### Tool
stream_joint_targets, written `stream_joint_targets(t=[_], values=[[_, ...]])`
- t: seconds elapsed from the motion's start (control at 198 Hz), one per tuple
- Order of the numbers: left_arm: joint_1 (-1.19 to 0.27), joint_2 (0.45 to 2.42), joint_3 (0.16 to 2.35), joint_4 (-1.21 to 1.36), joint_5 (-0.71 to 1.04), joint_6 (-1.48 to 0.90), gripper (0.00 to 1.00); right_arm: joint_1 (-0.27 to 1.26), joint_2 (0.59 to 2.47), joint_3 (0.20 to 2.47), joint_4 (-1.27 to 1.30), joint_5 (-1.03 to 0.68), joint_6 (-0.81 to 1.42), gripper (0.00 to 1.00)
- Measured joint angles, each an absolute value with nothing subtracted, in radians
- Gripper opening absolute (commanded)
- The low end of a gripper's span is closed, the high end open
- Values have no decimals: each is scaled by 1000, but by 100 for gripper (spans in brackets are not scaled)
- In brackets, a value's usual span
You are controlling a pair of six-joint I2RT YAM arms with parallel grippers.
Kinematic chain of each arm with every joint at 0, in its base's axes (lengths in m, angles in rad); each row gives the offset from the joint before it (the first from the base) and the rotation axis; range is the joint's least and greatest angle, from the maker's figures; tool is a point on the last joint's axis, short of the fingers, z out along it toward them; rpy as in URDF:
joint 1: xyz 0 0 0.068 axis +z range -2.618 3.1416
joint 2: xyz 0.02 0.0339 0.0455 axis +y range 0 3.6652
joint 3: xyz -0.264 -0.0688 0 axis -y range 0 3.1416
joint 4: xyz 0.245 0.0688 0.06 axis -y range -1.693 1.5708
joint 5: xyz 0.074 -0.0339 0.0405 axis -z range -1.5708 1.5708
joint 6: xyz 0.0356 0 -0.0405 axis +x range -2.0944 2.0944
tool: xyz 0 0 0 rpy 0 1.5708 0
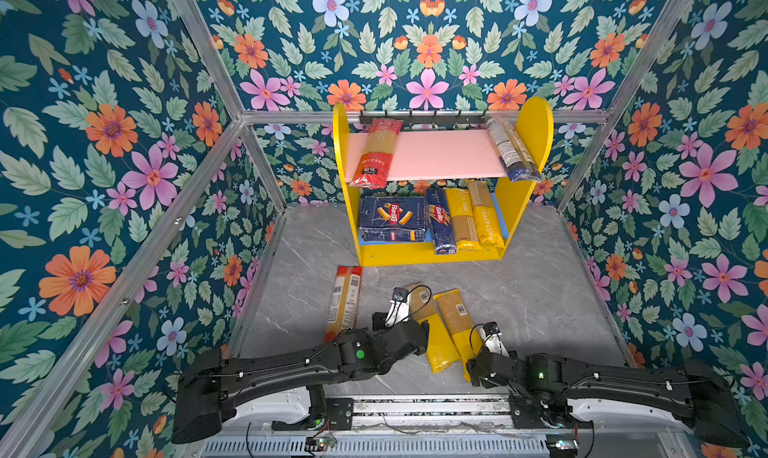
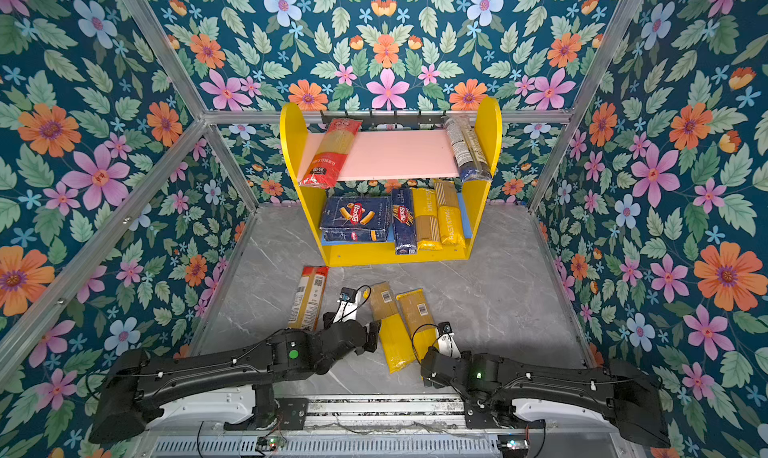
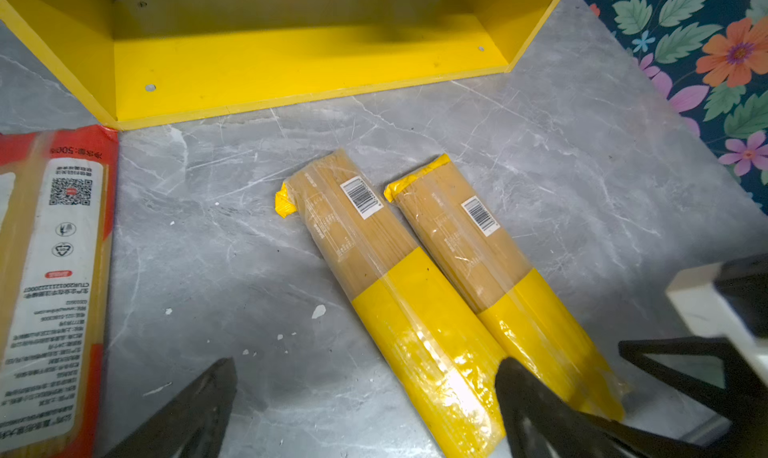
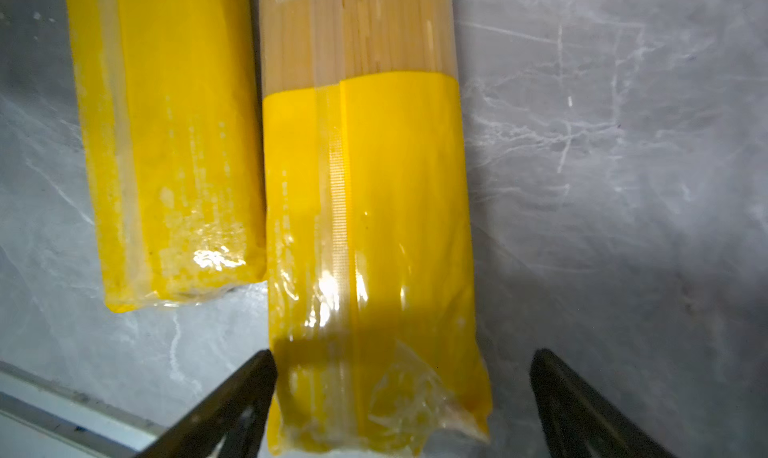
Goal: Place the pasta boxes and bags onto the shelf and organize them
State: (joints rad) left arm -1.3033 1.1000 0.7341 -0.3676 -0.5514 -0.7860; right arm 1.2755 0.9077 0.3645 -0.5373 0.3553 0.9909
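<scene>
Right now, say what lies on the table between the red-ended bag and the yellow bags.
Nothing: that stretch of table is bare, as the left wrist view shows.

Glossy, crinkled clear-and-yellow plastic film wraps the yellow bags (image 3: 415,318), the worktop (image 3: 208,248) is smooth grey marble-look with dull sheen, the shelf (image 3: 291,69) smooth yellow-painted board

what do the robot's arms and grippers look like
The left arm and right arm are matte black rounded shells with white base covers, thin black cables and a green light each. The left gripper and right gripper have black tapered fingers.
</scene>
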Motion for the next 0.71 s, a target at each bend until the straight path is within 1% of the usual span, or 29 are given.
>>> stream_joint_targets(t=[0.212, 0.393, 0.539, 0.595, 0.645, 0.68, 0.706], values=[[-1304, 1071, 751, -398, -578, -790, 100, 1276, 976, 350, -459, 346, 973, 95], [-1305, 1050, 747, -419, -579, -794, 100, 1276, 1084, 376, -414, 376, 938, 95], [-1305, 1039, 747, -424, -585, -794, 100, 1276, 1188, 414, -384, 411, 924, 90], [-1305, 1035, 748, -426, -588, -797, 100, 1276, 1232, 430, -364, 419, 921, 87], [-1305, 1032, 749, -427, -589, -797, 100, 1276, 1262, 443, -346, 428, 926, 82], [-1305, 1029, 749, -428, -589, -797, 100, 1276, 1288, 452, -326, 437, 923, 77], [-1305, 1026, 749, -430, -590, -797, 100, 1276, 1305, 458, -311, 443, 923, 70]])
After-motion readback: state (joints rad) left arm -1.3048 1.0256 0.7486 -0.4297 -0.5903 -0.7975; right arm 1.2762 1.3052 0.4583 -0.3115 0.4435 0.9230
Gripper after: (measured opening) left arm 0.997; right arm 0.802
